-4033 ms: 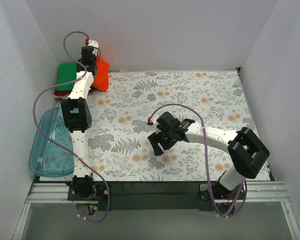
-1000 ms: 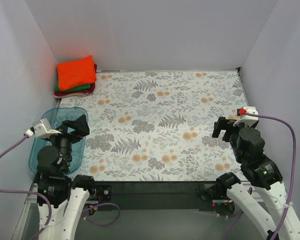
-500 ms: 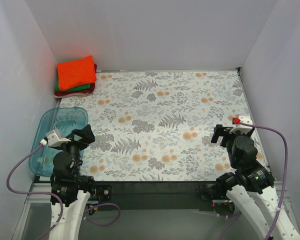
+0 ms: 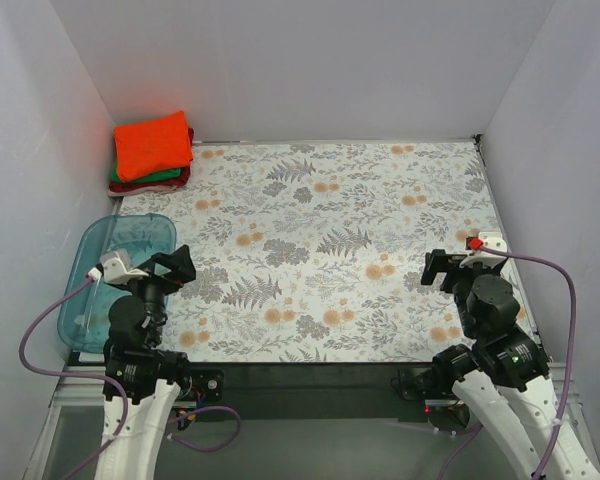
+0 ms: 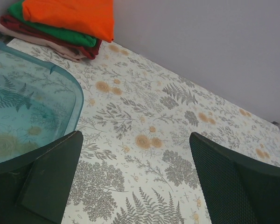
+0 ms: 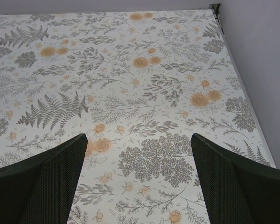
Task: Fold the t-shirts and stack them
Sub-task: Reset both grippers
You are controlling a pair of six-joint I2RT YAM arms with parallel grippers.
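Top camera high, looking down; wrist cameras low, facing forward; floral tabletop (image 4: pixel 310 200) shared.

Plain white walls (image 4: pixel 310 60) close in the table (image 4: pixel 400 190) on three sides. Its top bears a fern and orange flower print. A clear blue tub (image 4: pixel 110 240) sits at the left edge; light is even, soft

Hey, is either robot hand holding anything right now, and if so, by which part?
Nothing is held. The left hand and right hand are both open and empty. The orange-red t-shirt lies folded on the green t-shirt.
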